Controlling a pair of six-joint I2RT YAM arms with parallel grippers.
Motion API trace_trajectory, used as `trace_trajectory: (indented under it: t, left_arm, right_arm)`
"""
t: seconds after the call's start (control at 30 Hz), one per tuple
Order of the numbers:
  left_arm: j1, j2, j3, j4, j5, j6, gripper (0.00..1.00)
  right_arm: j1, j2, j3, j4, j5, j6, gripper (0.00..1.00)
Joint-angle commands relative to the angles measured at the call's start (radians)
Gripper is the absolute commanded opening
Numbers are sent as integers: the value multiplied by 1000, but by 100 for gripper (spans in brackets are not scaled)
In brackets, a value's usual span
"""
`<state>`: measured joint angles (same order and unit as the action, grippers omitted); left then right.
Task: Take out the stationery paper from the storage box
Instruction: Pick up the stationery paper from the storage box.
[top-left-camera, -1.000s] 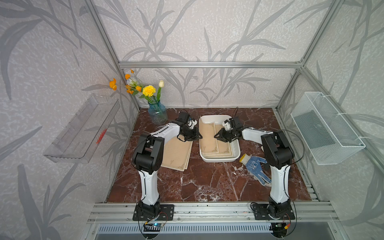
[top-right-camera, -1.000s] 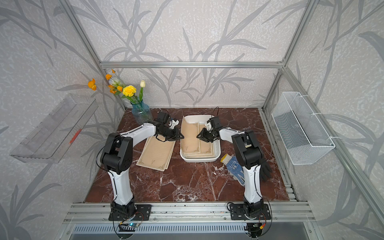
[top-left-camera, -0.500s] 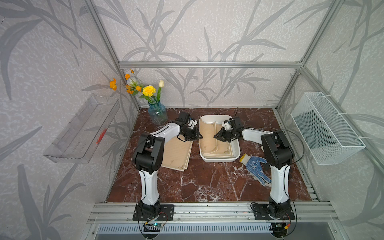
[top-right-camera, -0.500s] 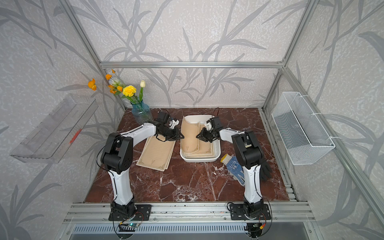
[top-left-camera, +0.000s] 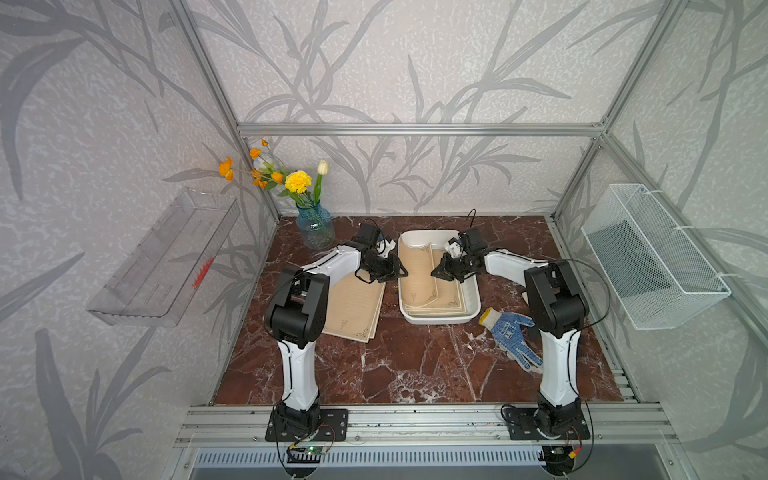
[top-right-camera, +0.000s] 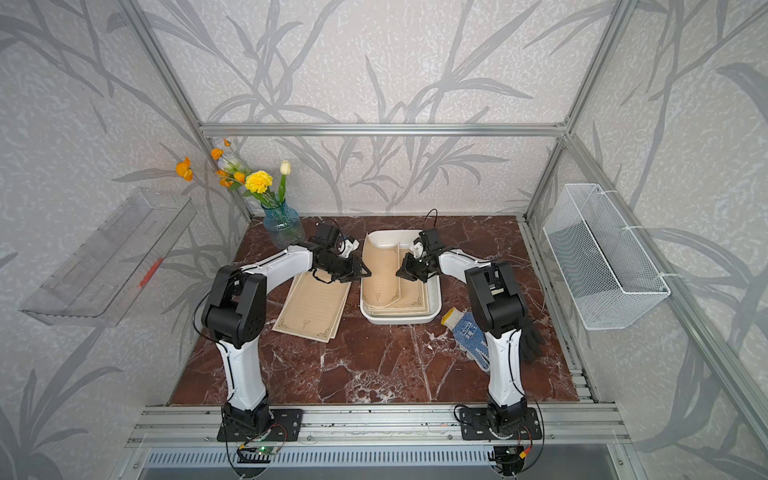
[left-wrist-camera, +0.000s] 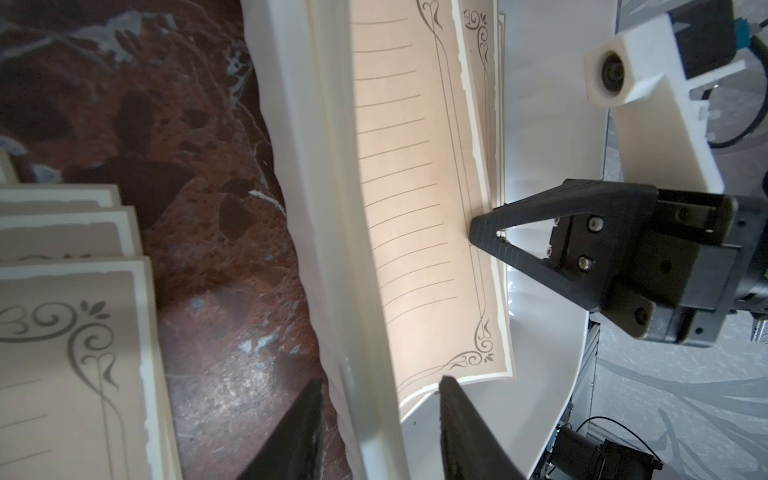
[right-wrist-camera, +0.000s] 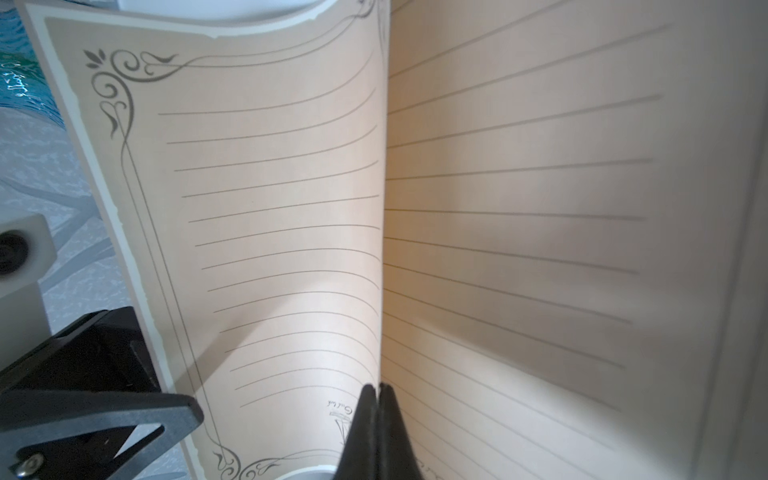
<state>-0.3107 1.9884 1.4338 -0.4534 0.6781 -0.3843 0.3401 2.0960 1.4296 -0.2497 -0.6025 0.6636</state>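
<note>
The storage box (top-left-camera: 436, 320) (top-right-camera: 399, 319) is a shallow white tray in mid table holding a stack of stationery paper (top-left-camera: 449, 299). One tan sheet (top-left-camera: 417, 270) (top-right-camera: 382, 270) stands up curled from the stack. My right gripper (top-left-camera: 434, 272) (right-wrist-camera: 378, 390) is shut on that sheet's long edge, and also shows in the left wrist view (left-wrist-camera: 473, 228). My left gripper (top-left-camera: 403, 272) (left-wrist-camera: 380, 415) is open. It straddles the box's left rim (left-wrist-camera: 357, 291), one finger outside and one inside by the lifted sheet's corner. Several more sheets (top-left-camera: 353, 307) (left-wrist-camera: 70, 332) lie on the marble left of the box.
A blue vase of flowers (top-left-camera: 314, 226) stands at the back left, close behind my left arm. A blue-and-white glove (top-left-camera: 511, 332) lies right of the box, and a black glove (top-right-camera: 530, 345) behind my right arm. On the walls hang a wire basket (top-left-camera: 652, 257) and a clear shelf (top-left-camera: 166, 257).
My right gripper has closed on the top sheet's edge, and the sheet, already raised, has curled more. My left gripper has opened wider at the box's rim.
</note>
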Motion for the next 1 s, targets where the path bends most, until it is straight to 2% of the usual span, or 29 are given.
trace_trajectory:
  t: [0.0,0.13,0.27,0.5,0.6,0.7,0.83,0.97]
  left_arm:
    - [-2,-60,19,-13,-28,25,48]
    - [2,-102,8,-7,-52,33,52]
    - [11,-152,-4,1,-71,36,53]
    - [45,-304,-60,68,-125,56,54]
    - [68,-396,-117,157,-132,53,54]
    - [91,-486,-184,265,-105,51,54]
    - [140,-545,-243,435,15,-18,55]
    - [177,-580,-306,650,99,-122,55]
  right_arm:
    - [-3,-95,33,-78,45,-65,0]
    - [2,-161,59,-158,100,-128,0]
    - [33,-226,133,-302,217,-251,0]
    - [167,-292,348,-575,576,-519,0]
    - [232,-334,398,-599,752,-619,0]
    - [278,-382,448,-596,854,-691,0]
    - [332,-470,508,-568,916,-780,0]
    - [367,-610,446,-443,855,-831,0]
